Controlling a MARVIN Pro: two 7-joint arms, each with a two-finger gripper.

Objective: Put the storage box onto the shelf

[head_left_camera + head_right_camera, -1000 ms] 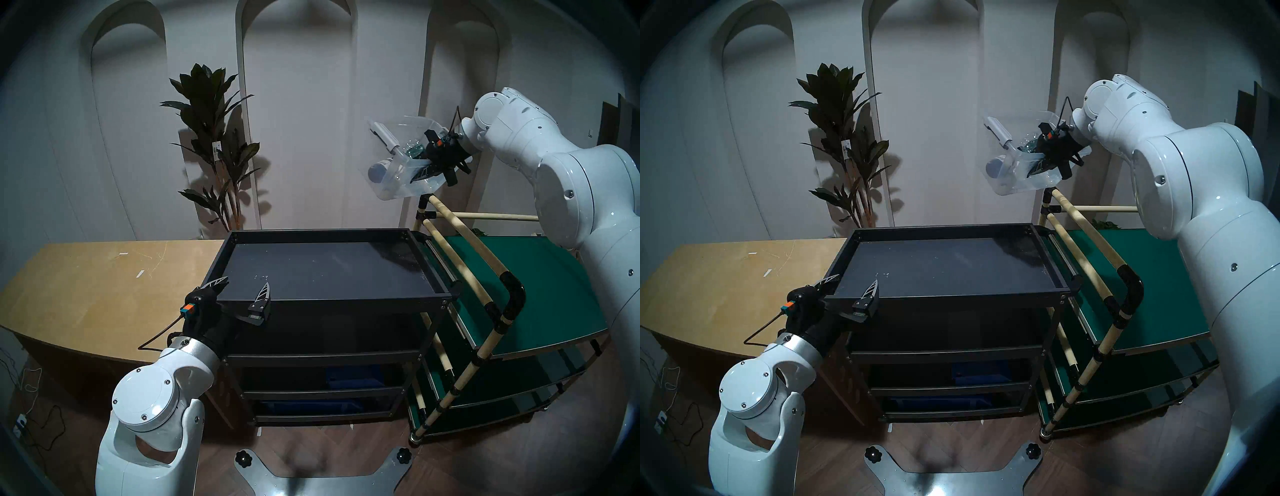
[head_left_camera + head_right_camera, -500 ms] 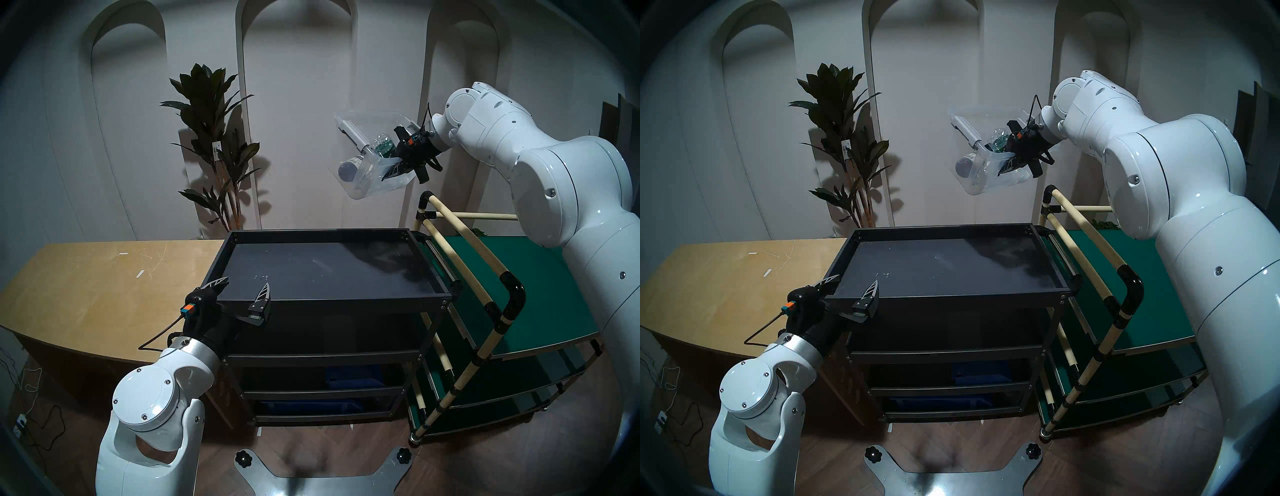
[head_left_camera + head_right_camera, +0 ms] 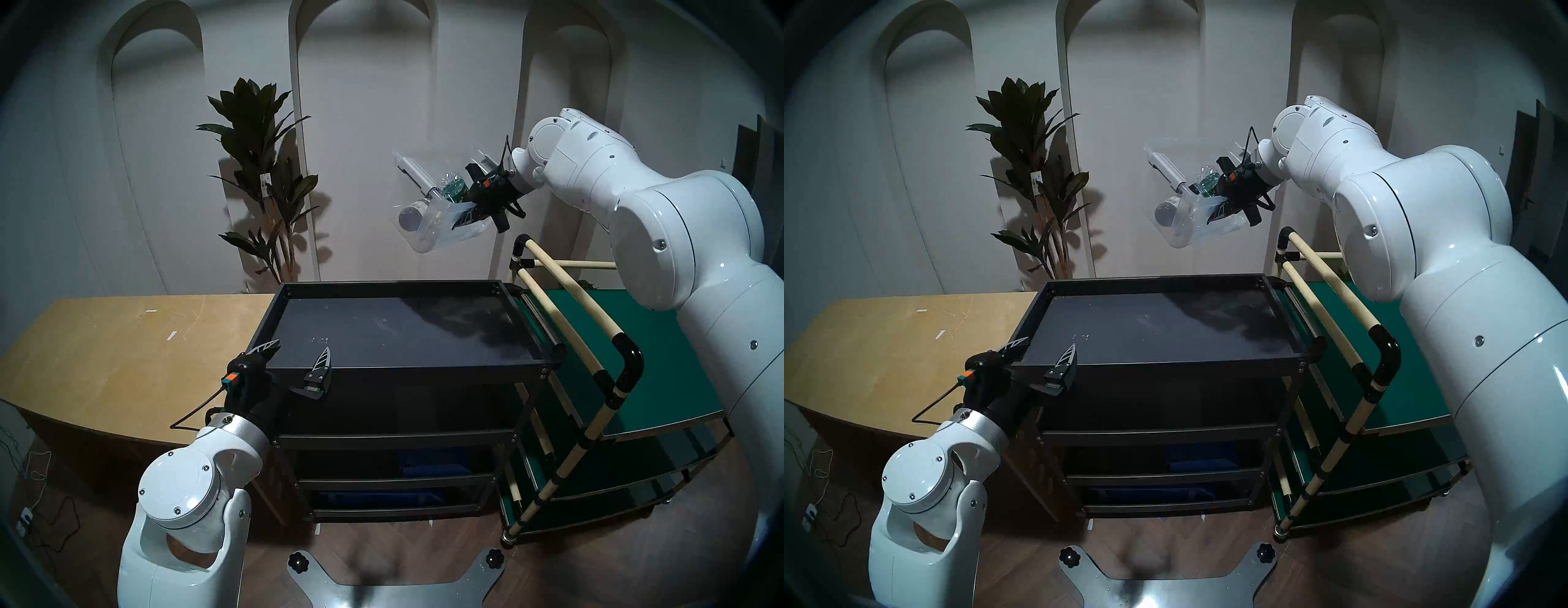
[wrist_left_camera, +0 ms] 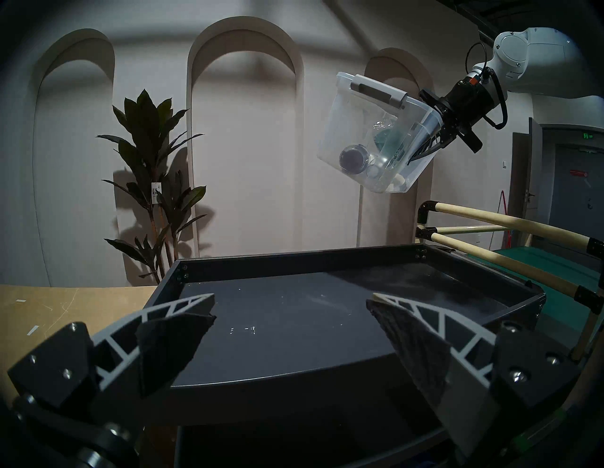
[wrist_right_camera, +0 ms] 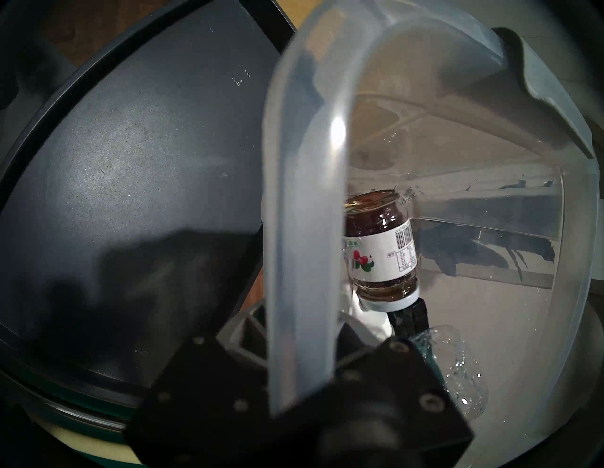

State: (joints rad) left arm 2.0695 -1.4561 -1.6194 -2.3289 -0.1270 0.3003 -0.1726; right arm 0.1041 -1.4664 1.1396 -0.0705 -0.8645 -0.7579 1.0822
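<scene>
In the upper right of the head view, the storage box (image 3: 441,220) is held tilted in the air, its rim clenched by the right gripper (image 3: 469,216), above the shelf (image 3: 407,285). At lower left, the left gripper (image 3: 297,354) is spread wide, grasping nothing.

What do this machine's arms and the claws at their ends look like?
Both arms are glossy white, rounded shells with small screws at bulging round joints. The left arm has a silver wrist ring. Each ends in a black gripper, left gripper and right gripper: two curved, ribbed grey-and-black jaws, an orange-and-teal connector and a thin black looping cable.
</scene>
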